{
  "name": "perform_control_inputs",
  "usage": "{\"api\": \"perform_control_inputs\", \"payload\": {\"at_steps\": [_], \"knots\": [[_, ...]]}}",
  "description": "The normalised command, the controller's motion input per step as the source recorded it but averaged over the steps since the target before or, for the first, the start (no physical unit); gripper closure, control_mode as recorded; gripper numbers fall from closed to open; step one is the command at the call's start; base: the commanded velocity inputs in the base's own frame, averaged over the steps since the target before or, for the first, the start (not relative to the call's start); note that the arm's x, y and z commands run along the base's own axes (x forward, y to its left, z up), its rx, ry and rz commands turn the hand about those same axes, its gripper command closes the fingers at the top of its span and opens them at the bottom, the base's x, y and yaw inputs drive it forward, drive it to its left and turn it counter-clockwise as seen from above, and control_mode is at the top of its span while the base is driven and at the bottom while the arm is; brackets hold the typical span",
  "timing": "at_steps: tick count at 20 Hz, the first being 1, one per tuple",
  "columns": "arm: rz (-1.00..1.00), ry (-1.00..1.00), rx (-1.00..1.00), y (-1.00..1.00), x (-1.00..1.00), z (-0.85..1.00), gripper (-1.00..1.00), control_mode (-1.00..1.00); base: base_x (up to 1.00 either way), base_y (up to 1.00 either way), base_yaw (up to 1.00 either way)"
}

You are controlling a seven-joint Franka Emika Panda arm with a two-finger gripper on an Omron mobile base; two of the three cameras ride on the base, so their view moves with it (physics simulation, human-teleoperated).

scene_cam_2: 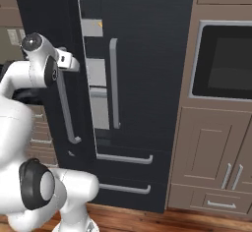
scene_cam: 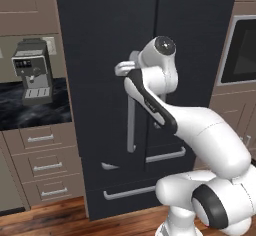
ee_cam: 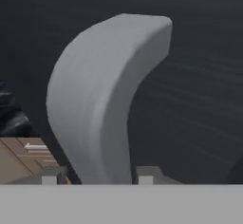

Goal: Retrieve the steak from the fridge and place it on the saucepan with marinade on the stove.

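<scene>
A home kitchen: a tall black French-door fridge (scene_cam: pixel 150 70) stands at 12 o'clock, a built-in dark-glass wall oven (scene_cam_2: pixel 224 61) at 2 o'clock, and a silver espresso machine (scene_cam: pixel 32 70) on the dark marble desk (scene_cam: pixel 30 111) above taupe drawers (scene_cam: pixel 42 165) at 9 o'clock.

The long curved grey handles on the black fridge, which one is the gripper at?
The left door's vertical grey handle: the gripper sits at its top end, fingertips either side. The right door's vertical handle and the two horizontal drawer handles lie apart from it.
</scene>
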Motion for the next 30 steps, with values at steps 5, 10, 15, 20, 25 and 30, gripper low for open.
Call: {"api": "perform_control_inputs", "payload": {"at_steps": [5,10,15,20,25,30], "knots": [[0.00,0.04,0.00,0.35,-0.73,-0.04,1.00,-1.00,0.00,0.00,0.00],[0.00,0.04,0.00,0.32,-0.48,-0.07,1.00,-1.00,0.00,0.00,0.00],[0.00,0.03,0.00,0.29,-0.34,-0.04,1.00,-1.00,0.00,0.00,0.00],[0.00,0.00,0.00,0.10,-0.06,-0.01,1.00,-1.00,0.00,0.00,0.00],[0.00,0.00,0.00,0.00,0.00,0.00,1.00,-1.00,0.00,0.00,0.00],[0.02,-0.01,0.00,-0.02,0.00,-0.01,1.00,-1.00,0.00,0.00,0.00]]}}
